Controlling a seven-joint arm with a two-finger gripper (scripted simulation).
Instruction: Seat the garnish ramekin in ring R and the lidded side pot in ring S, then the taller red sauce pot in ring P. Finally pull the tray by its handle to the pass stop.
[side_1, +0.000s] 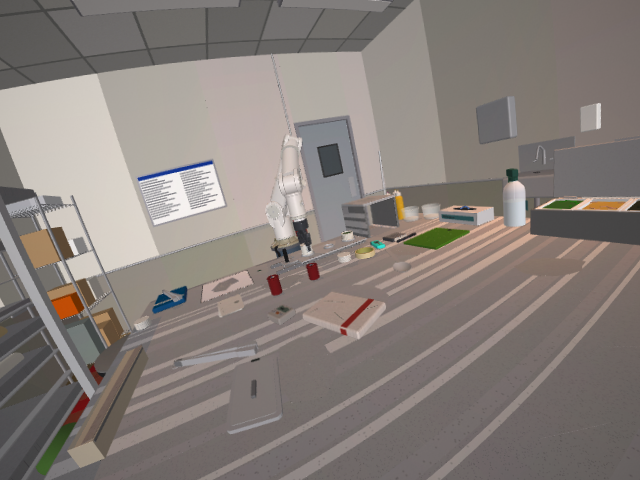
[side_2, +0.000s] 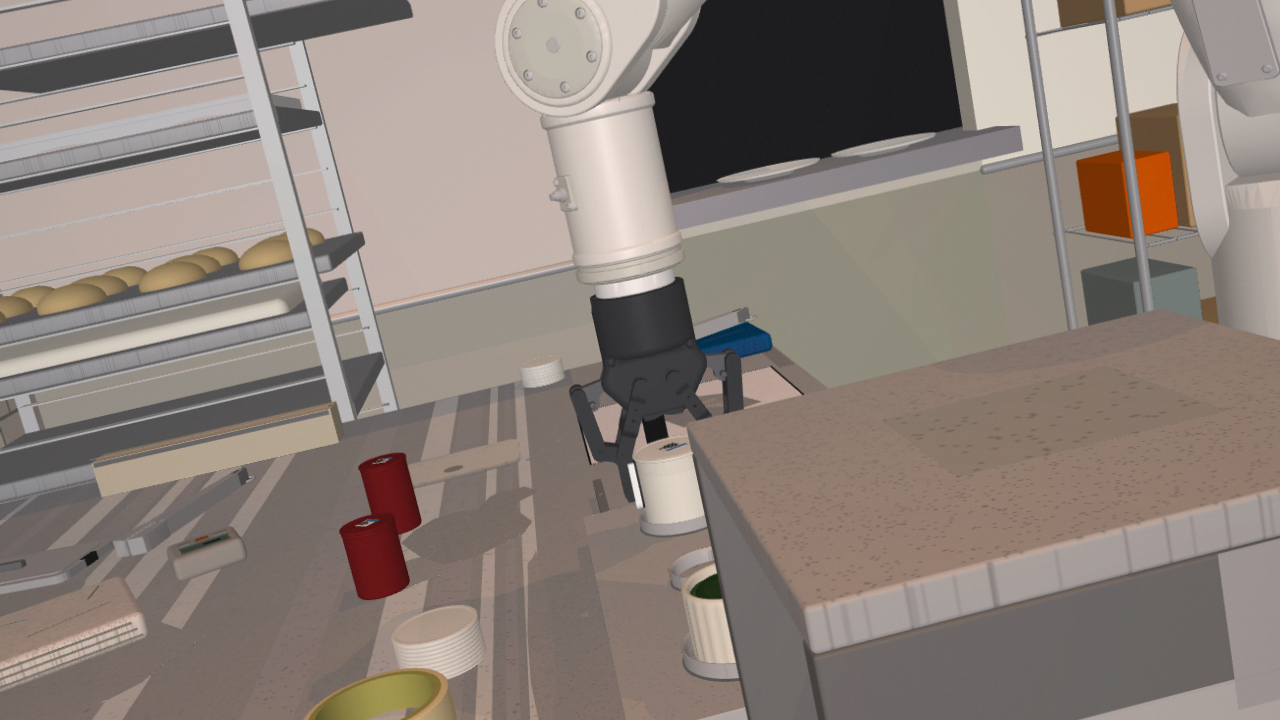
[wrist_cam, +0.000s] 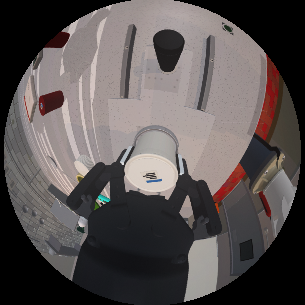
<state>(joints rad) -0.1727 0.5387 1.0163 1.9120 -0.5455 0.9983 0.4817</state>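
Observation:
The garnish ramekin (side_2: 709, 609), ribbed and cream with green inside, is half hidden behind a speckled counter block and stands in a ring on the tray. Just beyond it I hold the cream lidded side pot (side_2: 667, 484) (wrist_cam: 152, 163) in my gripper (side_2: 658, 470) (wrist_cam: 152, 165), with the pot's base down in a pale ring on the tray. Two red sauce pots stand on the table off the tray: one (side_2: 390, 491) farther back and one (side_2: 373, 555) nearer. A black knob (wrist_cam: 168, 49) stands between two rails beyond the tray.
The speckled counter block (side_2: 1002, 475) fills the right foreground beside the tray. A ribbed cream dish (side_2: 439, 640) and a tape roll (side_2: 385, 698) lie near the front. A shelving rack with bread (side_2: 170, 269) stands left, and a white box with a red stripe (side_1: 345, 312) lies farther out.

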